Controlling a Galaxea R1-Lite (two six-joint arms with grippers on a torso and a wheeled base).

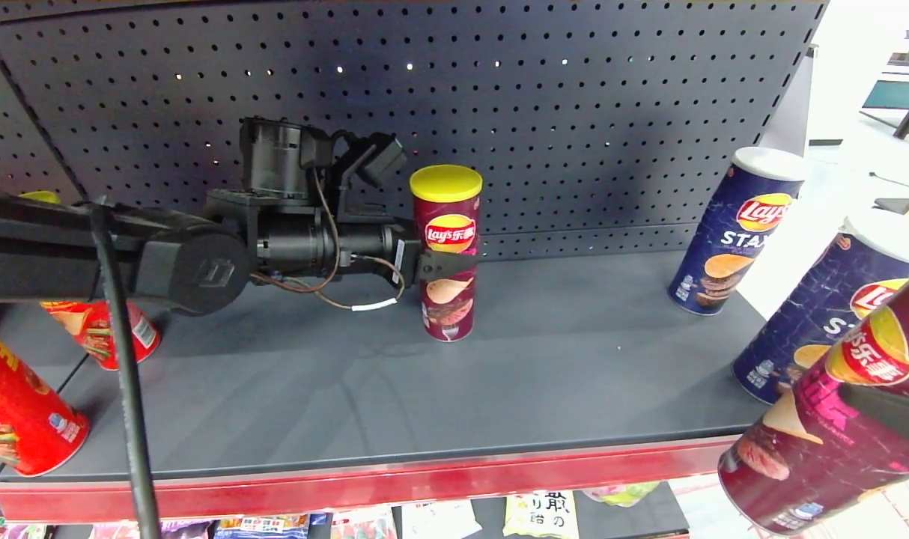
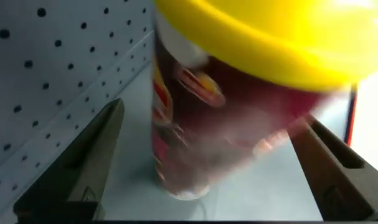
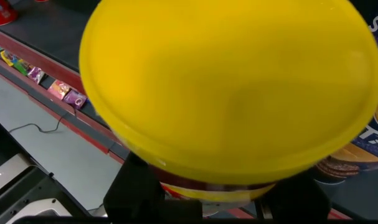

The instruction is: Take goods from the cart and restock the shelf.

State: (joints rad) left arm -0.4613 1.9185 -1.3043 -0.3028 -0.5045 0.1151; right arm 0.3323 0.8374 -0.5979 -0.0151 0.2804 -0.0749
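Standing upright on the grey shelf (image 1: 559,374), a yellow-lidded maroon can (image 1: 447,217) sits between the spread fingers of the left hand (image 1: 447,264), one finger clearly off its side. Well to that hand's right, the right hand (image 1: 896,415) grips a second maroon can (image 1: 814,457), tilted, before the shelf edge.

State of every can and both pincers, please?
Shelf can: upright on shelf, lid on.
Left pincer: open around shelf can.
Held can: tilted, lidded, off the shelf.
Right pincer: shut on held can.
Blue cans: standing on shelf, lidded.
Red cans: standing on shelf.
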